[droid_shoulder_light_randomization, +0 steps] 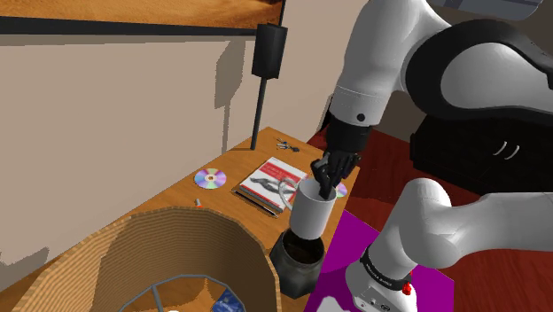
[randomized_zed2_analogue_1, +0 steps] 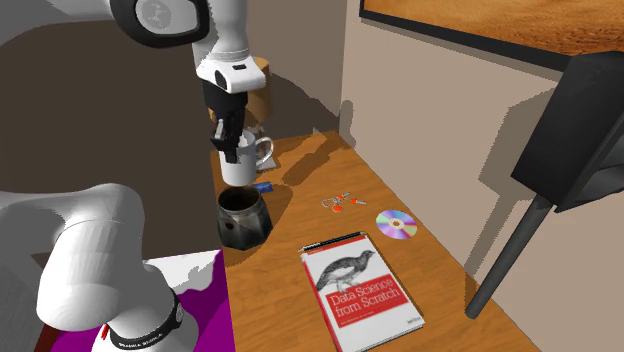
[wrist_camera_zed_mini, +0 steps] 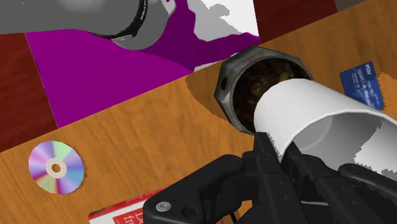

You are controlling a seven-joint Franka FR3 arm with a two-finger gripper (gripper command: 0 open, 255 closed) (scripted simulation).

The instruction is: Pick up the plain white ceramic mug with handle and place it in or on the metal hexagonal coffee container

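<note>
Starting with the shoulder view, the gripper (droid_shoulder_light_randomization: 330, 182) was clamped on the rim of the white mug (droid_shoulder_light_randomization: 312, 211), with one finger inside the cup. The mug hung upright above the dark hexagonal coffee container (droid_shoulder_light_randomization: 299, 259), which stood on the wooden table (droid_shoulder_light_randomization: 177, 199) beside a woven basket (droid_shoulder_light_randomization: 168, 257).

In the second exterior view, the mug was clear of the table and just above the container, its handle toward that view's right. A book (randomized_zed2_analogue_1: 360, 290) and a disc (randomized_zed2_analogue_1: 396, 224) lay nearby.

In the wrist view, the fingers clasped the mug wall, and the mug partly covered the container's open mouth. A blue card (wrist_camera_zed_mini: 364, 83) lay beside the container.
</note>
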